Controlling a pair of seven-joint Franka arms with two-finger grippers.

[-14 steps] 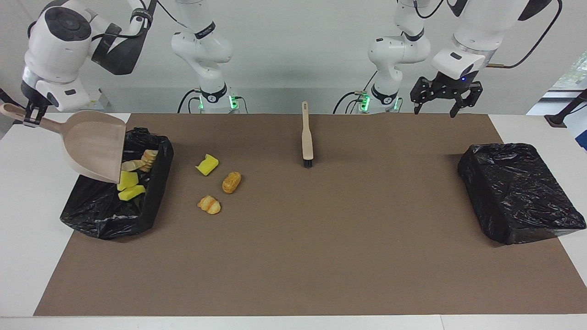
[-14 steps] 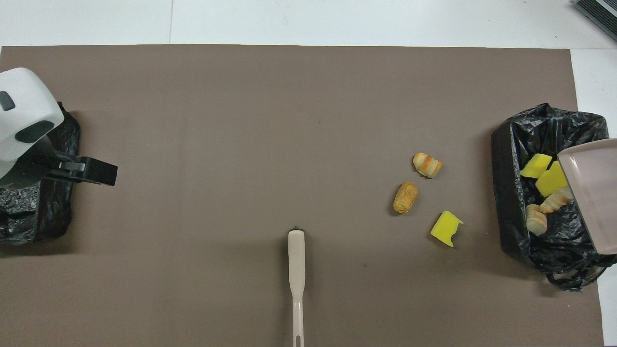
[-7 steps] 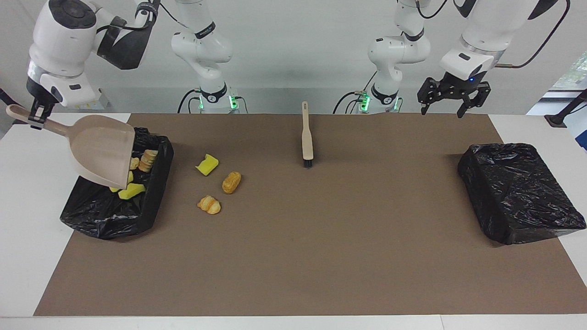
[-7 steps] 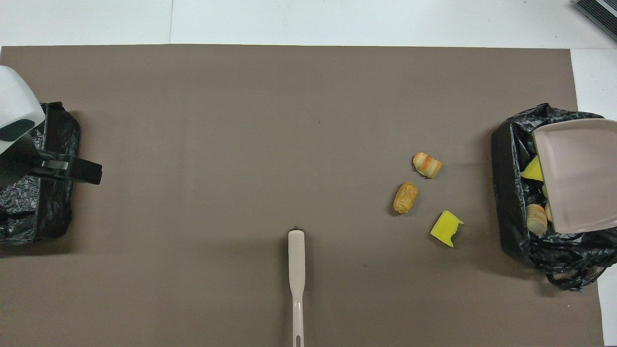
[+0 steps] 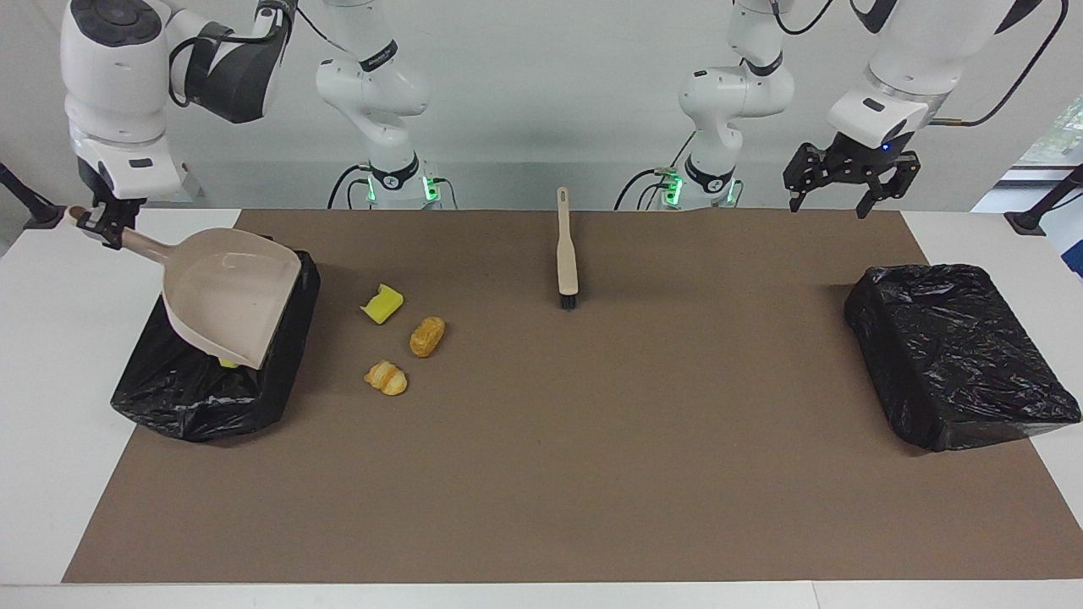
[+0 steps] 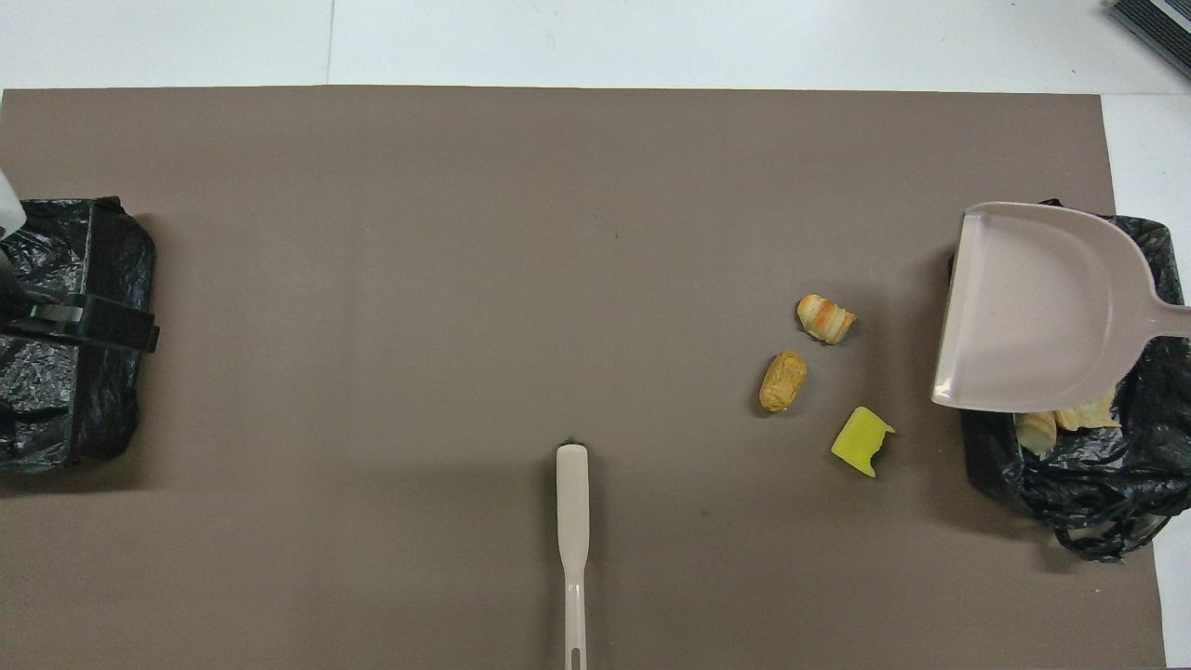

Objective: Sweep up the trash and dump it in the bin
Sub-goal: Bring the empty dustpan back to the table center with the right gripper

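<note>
My right gripper [image 5: 96,227] is shut on the handle of the beige dustpan [image 5: 230,302], which hangs tilted over the open black-bagged bin [image 5: 199,397] at the right arm's end. The pan [image 6: 1037,312] looks empty. Trash shows in the bin under its lip: a yellow bit [image 5: 227,363] and bread pieces [image 6: 1036,430]. Three pieces of trash lie on the mat beside the bin: a yellow sponge chunk [image 5: 382,304], a bread roll [image 5: 427,336] and a striped pastry [image 5: 386,377]. My left gripper [image 5: 829,201] hangs open and empty at the left arm's end.
The beige brush [image 5: 566,254] with black bristles lies mid-table near the robots, handle toward them. A second black-bagged bin [image 5: 956,355] sits at the left arm's end. The brown mat [image 5: 592,474] covers most of the white table.
The dustpan has swung from a steep tip back toward level over the bin, now covering most of the dumped pieces. The left gripper has drifted toward its own end.
</note>
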